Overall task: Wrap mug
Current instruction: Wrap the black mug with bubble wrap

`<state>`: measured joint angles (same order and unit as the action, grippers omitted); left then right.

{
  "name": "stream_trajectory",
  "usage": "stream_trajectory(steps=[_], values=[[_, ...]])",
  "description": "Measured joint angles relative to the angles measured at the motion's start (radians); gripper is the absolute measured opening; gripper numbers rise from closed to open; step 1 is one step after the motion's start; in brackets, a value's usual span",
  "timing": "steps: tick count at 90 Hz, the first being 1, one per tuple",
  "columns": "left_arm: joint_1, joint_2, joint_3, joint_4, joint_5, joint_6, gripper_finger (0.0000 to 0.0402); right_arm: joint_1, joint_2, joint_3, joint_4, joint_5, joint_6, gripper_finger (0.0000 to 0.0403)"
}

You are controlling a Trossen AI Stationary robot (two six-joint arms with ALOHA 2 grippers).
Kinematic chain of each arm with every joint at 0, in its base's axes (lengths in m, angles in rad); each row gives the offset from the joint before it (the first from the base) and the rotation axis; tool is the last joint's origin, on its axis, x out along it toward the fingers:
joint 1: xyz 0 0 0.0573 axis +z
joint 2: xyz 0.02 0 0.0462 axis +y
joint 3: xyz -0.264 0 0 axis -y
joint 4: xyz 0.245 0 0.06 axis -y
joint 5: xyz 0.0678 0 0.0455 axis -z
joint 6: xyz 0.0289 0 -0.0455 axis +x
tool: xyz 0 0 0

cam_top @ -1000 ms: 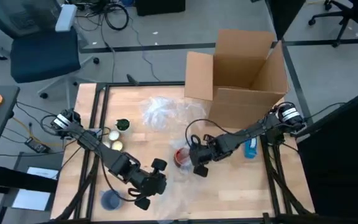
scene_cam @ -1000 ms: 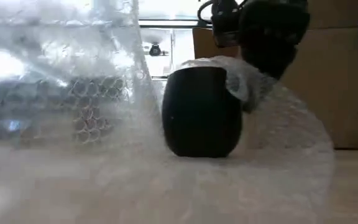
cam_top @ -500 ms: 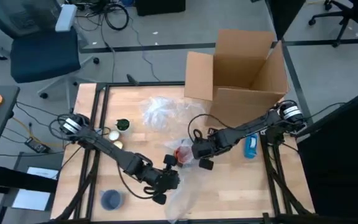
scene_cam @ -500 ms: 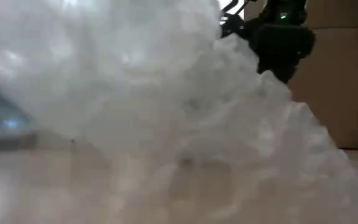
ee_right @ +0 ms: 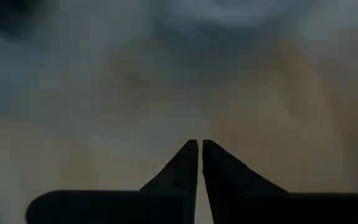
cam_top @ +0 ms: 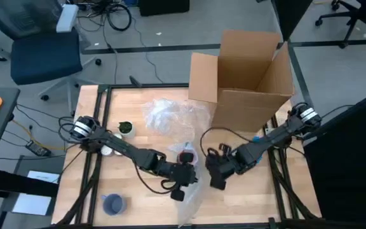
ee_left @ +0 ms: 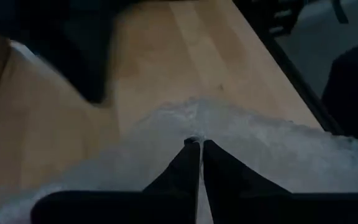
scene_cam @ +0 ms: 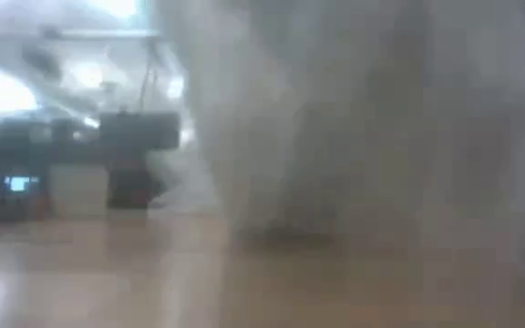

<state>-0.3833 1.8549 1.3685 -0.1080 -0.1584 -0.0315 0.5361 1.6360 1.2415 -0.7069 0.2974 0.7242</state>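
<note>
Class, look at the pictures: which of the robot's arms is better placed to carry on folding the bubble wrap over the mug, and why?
The left. Its gripper is shut on the edge of the bubble wrap and sits right beside the mug. The right gripper is shut on nothing and sits off to the side, over bare table.

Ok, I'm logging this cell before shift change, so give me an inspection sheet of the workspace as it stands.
Surface: wooden table, bare near the front right.
Job's things: mug mostly hidden under bubble wrap.
Clutter: cardboard box open at the rear; loose plastic; blue cup; small items on the left.
Hands: left hand shut on the wrap; right hand shut, holding nothing.
Cables: looped along both arms and on the floor behind.
Surroundings: office chair.
</note>
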Motion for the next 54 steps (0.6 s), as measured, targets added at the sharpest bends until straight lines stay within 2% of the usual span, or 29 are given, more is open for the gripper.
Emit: stream_trajectory(steps=[8,16,32,47,54], values=[[0.02,0.005,0.001,0.024,-0.004,-0.003,0.0,0.025,-0.004,0.001,0.028,-0.003,-0.01,0.0011],[0.042,0.007,0.001,0.022,-0.009,-0.008,0.0,0.051,-0.024,0.0,-0.049,-0.005,0.016,0.0026],[0.074,0.007,0.001,0.052,-0.012,-0.04,0.0,0.09,-0.071,0.0,-0.122,-0.007,0.088,0.0078],[0.089,0.007,0.001,0.106,-0.013,-0.051,0.0,0.127,-0.103,0.0,-0.112,0.162,0.105,0.0135],[0.089,0.007,0.001,0.124,-0.012,-0.051,0.0,0.128,-0.09,0.0,-0.105,0.201,0.105,0.0159]])
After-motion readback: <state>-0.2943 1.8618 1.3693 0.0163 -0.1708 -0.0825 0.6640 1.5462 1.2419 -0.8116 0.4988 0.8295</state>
